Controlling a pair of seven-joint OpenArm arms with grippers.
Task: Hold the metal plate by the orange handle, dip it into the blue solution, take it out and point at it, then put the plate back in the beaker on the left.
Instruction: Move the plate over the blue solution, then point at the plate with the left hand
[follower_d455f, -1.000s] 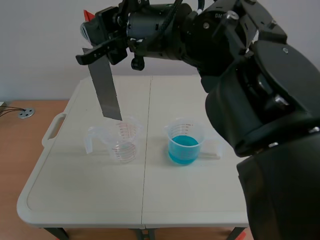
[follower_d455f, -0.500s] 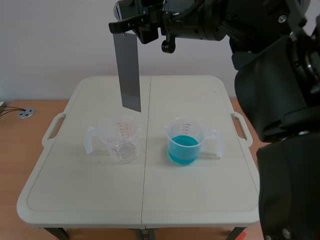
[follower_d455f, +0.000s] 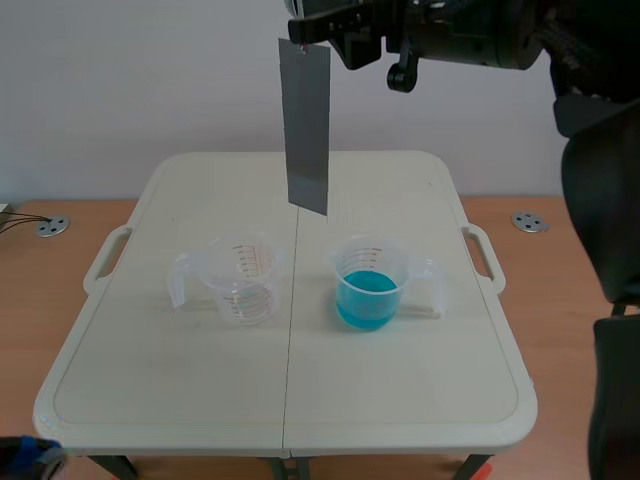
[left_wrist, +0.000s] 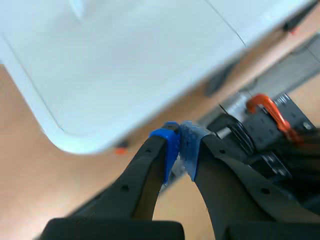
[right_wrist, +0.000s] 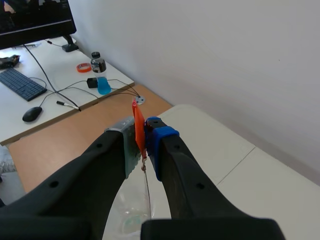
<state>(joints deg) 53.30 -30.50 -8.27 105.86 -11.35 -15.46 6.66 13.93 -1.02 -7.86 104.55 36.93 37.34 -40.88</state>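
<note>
A grey metal plate (follower_d455f: 307, 122) hangs upright high over the table, between the two beakers and behind them. My right gripper (follower_d455f: 318, 28) comes across the top from the right and is shut on the plate's orange handle (right_wrist: 138, 131), pinched between its pads. The empty clear beaker (follower_d455f: 240, 279) stands left of the table's seam. The beaker of blue solution (follower_d455f: 369, 284) stands right of it. My left gripper (left_wrist: 181, 145) is shut on nothing, low off the table's near left corner, with only a blue tip (follower_d455f: 22, 457) showing in the scene view.
The white folding table (follower_d455f: 290, 400) has carry handles on both sides. It stands on a wooden desk top. Beyond the plate, the right wrist view shows a desk with a keyboard (right_wrist: 22, 84), a mouse (right_wrist: 31, 114), a bottle (right_wrist: 100, 75) and cables.
My right gripper has carried the plate up and to the right, from above the empty beaker toward the blue one. The plate now hangs nearly straight.
</note>
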